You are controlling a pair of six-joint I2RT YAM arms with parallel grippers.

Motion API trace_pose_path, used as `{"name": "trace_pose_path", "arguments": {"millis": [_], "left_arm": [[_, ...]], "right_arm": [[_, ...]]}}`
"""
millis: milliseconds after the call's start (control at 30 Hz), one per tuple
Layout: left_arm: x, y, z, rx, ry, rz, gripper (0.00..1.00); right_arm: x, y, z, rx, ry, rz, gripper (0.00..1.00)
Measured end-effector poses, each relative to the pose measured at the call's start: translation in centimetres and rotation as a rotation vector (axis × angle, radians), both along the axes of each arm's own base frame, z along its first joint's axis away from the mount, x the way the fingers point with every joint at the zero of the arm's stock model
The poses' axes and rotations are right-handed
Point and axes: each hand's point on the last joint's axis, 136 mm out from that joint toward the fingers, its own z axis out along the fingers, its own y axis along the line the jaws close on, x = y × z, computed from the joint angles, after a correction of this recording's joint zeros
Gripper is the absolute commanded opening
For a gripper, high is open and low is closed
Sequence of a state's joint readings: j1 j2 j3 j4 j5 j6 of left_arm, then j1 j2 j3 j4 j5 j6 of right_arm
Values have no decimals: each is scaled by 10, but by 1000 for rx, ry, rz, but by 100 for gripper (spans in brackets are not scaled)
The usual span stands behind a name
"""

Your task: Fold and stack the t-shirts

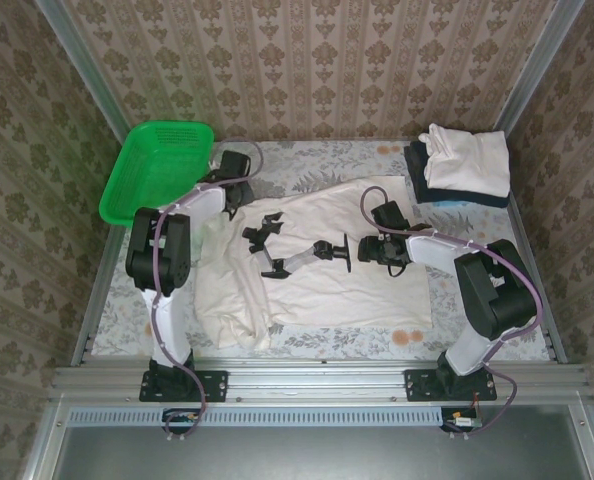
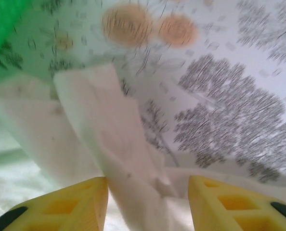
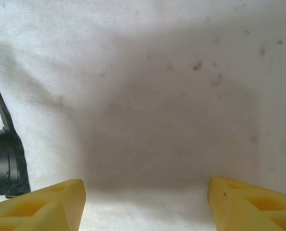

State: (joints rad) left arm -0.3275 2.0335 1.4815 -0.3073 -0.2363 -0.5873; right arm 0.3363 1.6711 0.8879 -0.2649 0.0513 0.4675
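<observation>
Our left gripper stands part open. A ridge of the shirt runs up between its fingers, close against the one on the view's left, with a gap before the other; we see no pinch. Beyond the ridge lies bare table, and the basket sits at the upper left of that view.

Our right gripper is part open and holds nothing. Flat shirt cloth spreads under it; we cannot tell whether the tips touch. A black part stands at that view's left edge, and we cannot tell what it is.

From above, the shirt covers the table's middle under both arms. Its near hem runs straight, with a narrow bare strip before the near rail. Its left side is rumpled and bunches toward the near left. We find open table along the far side between basket and stack, and a strip down the right side. The stack, a cream shirt on a navy shirt, sits in the far right corner at the table's right edge, near the spread shirt but apart from it. The basket tilts over the far left corner, its outer side past the table's edge. Walls close in on three sides.
</observation>
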Motion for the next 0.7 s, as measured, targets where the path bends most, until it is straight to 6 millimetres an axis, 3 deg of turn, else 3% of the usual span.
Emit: {"name": "trace_pose_path", "arguments": {"millis": [200, 267, 333, 433, 500, 633, 700], "left_arm": [[8, -1, 31, 65, -55, -5, 59], [13, 0, 36, 76, -54, -10, 52], [28, -2, 39, 82, -57, -17, 34], [38, -4, 24, 79, -32, -36, 24], [25, -1, 2, 96, 24, -46, 23], [-30, 4, -45, 116, 177, -92, 14], [-42, 2, -44, 109, 178, -111, 10]], "right_arm": [[0, 0, 0, 0, 0, 0, 70], [0, 0, 0, 2, 0, 0, 70], [0, 1, 0, 6, 0, 2, 70], [0, 1, 0, 9, -1, 0, 70], [1, 2, 0, 10, -2, 0, 70], [0, 1, 0, 9, -1, 0, 70], [0, 1, 0, 9, -2, 0, 70]]}}
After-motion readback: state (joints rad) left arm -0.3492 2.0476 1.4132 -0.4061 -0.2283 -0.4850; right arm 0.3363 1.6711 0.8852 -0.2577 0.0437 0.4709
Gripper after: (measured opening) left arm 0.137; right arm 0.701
